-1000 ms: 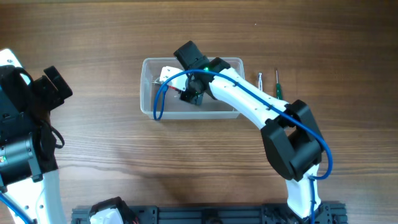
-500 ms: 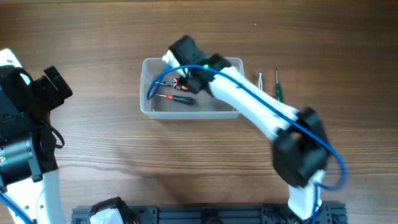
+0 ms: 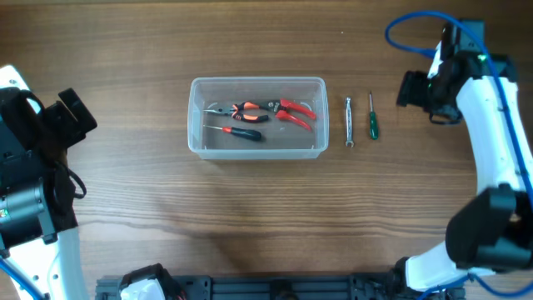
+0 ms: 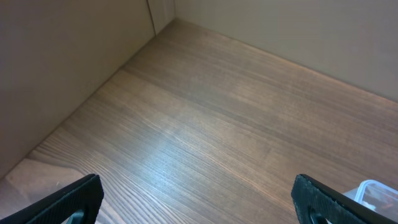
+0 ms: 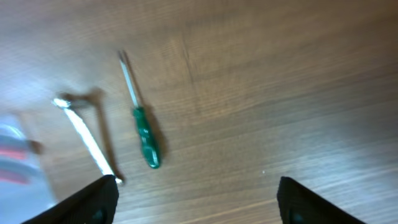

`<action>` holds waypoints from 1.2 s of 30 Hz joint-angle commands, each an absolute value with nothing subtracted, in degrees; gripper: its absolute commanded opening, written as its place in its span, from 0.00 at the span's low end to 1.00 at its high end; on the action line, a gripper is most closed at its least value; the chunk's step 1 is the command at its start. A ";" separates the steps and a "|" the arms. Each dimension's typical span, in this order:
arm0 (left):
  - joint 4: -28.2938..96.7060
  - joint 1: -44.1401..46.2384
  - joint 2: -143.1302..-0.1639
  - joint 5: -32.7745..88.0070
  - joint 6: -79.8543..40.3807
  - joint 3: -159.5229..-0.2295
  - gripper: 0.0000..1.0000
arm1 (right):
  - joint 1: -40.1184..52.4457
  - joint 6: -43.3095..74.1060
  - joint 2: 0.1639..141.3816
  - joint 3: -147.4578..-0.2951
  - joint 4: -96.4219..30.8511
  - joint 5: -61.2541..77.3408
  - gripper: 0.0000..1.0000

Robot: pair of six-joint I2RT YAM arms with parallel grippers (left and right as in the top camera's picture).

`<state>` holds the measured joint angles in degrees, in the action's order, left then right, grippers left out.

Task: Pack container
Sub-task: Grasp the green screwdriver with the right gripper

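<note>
The clear plastic container (image 3: 196, 140) sits mid-table and holds red-handled pliers (image 3: 293, 109), smaller orange-and-black pliers (image 3: 243, 111) and a red-and-black screwdriver (image 3: 241, 132). To its right on the wood lie a silver wrench (image 3: 349, 122) and a green-handled screwdriver (image 3: 372, 118). My right gripper (image 3: 408, 90) hangs right of these two, open and empty; its wrist view shows the green screwdriver (image 5: 145, 140) and the wrench (image 5: 87, 142) ahead of its spread fingers (image 5: 93, 202). My left gripper (image 4: 199, 202) stands wide open over bare wood at the far left, with a corner of the container (image 4: 372, 191) at the lower right.
A wall (image 4: 68, 56) borders the table's far-left corner. A black rail (image 3: 275, 287) runs along the front edge. The right arm's blue cable (image 3: 400, 25) loops over the back right of the table.
My right gripper has opened, leaving the red-and-black screwdriver in the container, and the arm has swung out right past the wrench and green screwdriver. The left arm has not moved.
</note>
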<state>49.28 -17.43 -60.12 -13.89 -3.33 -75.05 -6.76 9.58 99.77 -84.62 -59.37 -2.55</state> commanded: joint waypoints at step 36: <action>49.15 -17.85 -60.07 -13.98 -3.90 -75.11 1.00 | 1.17 10.55 119.90 -76.31 -42.78 1.32 0.04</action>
<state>49.32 -17.43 -60.12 -13.87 -3.33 -75.05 0.71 9.87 116.81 -77.36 -43.16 -0.10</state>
